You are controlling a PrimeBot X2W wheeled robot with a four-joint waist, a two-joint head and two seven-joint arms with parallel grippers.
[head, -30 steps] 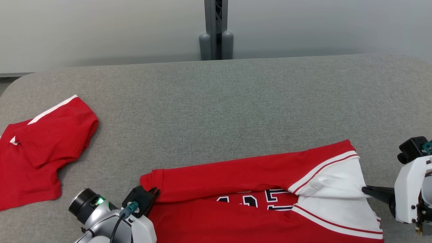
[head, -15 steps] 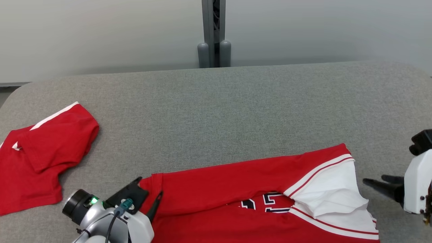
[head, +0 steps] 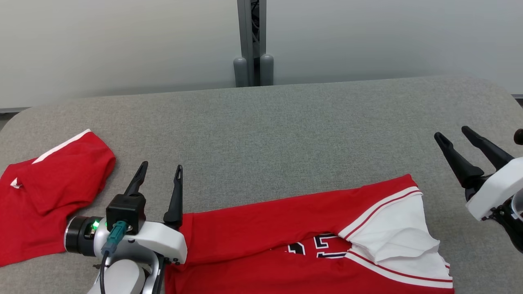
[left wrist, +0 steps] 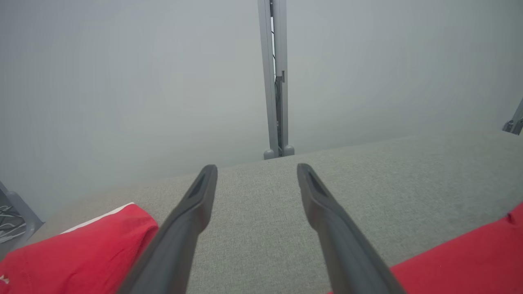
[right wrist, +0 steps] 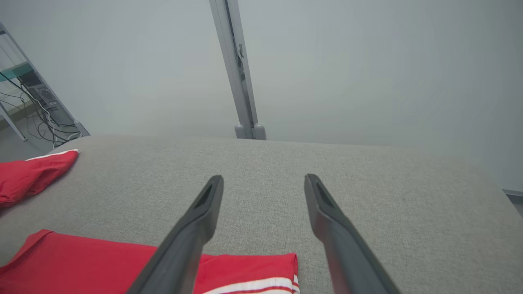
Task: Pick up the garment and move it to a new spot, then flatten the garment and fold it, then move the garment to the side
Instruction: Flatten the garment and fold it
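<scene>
a spare red shirt (head: 53, 192) at the far left could get grabbed by mistake; left claw (head: 161, 165) hangs wide and empty beside the part-folded jersey (head: 265, 220) at the tabletop's (head: 286, 134) near edge, whose loose white flap may spring open; right claw (head: 452, 132) wide, empty too

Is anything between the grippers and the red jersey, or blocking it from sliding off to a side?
Nothing visible separates either open gripper from the jersey: the left gripper is by its left edge, the right gripper beyond its white sleeve. Leftward, another red garment lies on the table; rightward the grey surface looks bare.
</scene>
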